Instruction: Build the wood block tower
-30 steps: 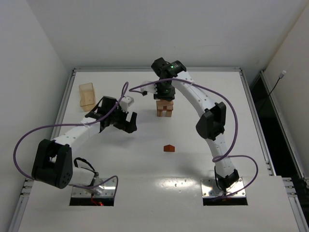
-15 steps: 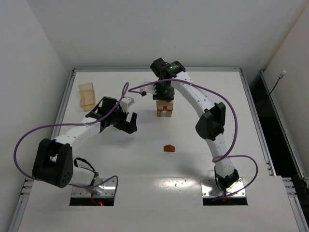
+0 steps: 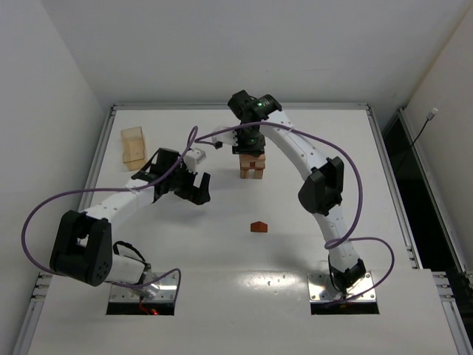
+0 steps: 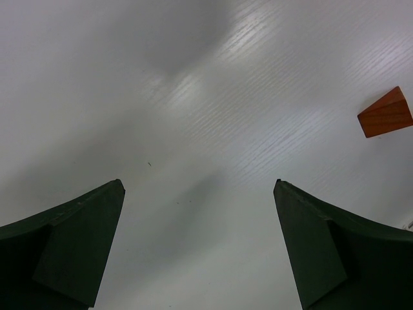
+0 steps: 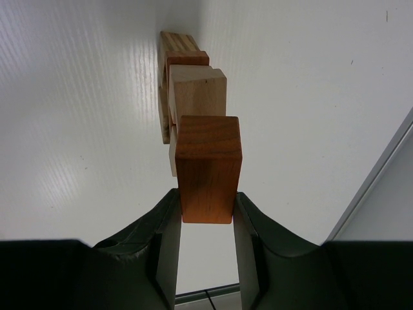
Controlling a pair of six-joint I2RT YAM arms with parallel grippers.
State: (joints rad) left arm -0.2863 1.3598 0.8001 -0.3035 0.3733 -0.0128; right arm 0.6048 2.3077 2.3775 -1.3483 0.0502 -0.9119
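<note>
The wood block tower (image 3: pixel 252 167) stands as a narrow stack of pale tan and reddish-brown blocks at the middle back of the table. My right gripper (image 3: pixel 250 145) is directly over it, shut on a reddish-brown block (image 5: pixel 208 168) at the stack's top. In the right wrist view the tower's pale blocks (image 5: pixel 197 90) line up above that block in the picture, beyond my fingertips. My left gripper (image 3: pixel 194 188) hovers open and empty left of the tower, with bare table between its fingers (image 4: pixel 199 184). A reddish-brown wedge (image 3: pixel 258 226) lies alone on the table and also shows in the left wrist view (image 4: pixel 385 113).
A larger pale tan wooden box (image 3: pixel 134 146) stands at the back left. The table's raised rim (image 3: pixel 377 140) runs along the right side and the back. Purple cables loop from both arms.
My right wrist has shifted slightly left above the tower, still holding the block. The left arm has not visibly moved.
</note>
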